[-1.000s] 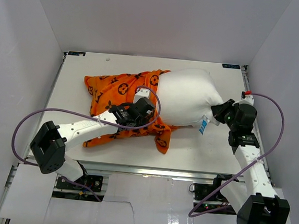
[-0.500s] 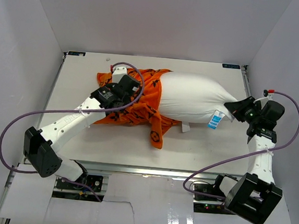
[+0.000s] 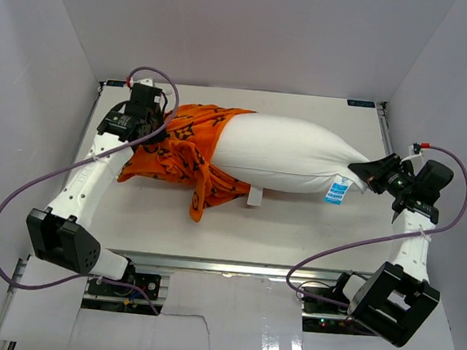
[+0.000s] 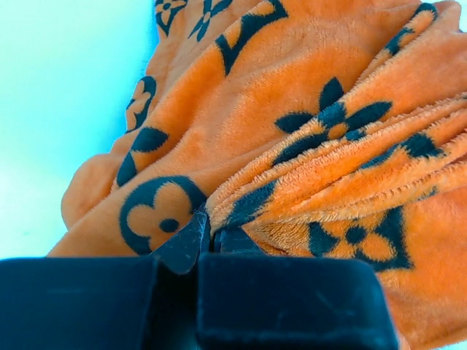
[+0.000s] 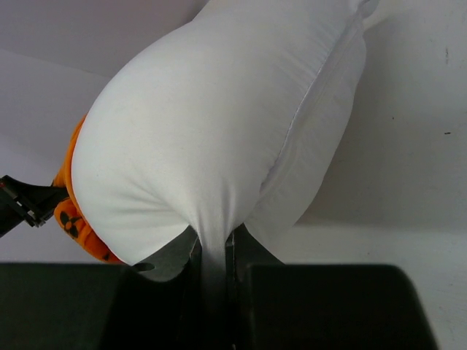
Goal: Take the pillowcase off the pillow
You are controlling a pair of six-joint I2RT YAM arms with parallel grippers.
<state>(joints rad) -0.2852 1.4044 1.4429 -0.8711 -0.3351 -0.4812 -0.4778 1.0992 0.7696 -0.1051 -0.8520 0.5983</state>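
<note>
- Nearest, left of centre: loose fold of the pillowcase (image 3: 178, 150) trailing on the worktop (image 3: 293, 238).
- Mid-depth, right: right hand (image 3: 370, 170) pinched shut on the right corner of the pillow (image 3: 285, 151), with only a thin fold of white fabric between the fingers. Risk: the corner slipping out under tension, losing the counter-pull.
- Far left: left hand (image 3: 156, 126) closed on bunched orange plush, which covers the pillow's left end only. Risk: the plush sliding out of the grip, or the cover jamming on the plump stuffing and dragging the pillow leftward.

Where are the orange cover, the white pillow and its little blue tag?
pillowcase (image 3: 183, 142): overhead view, bunched orange middle.
pillow (image 3: 284, 155): overhead view, bare white middle.
tag (image 3: 336, 190): overhead view, blue-printed face.
</note>
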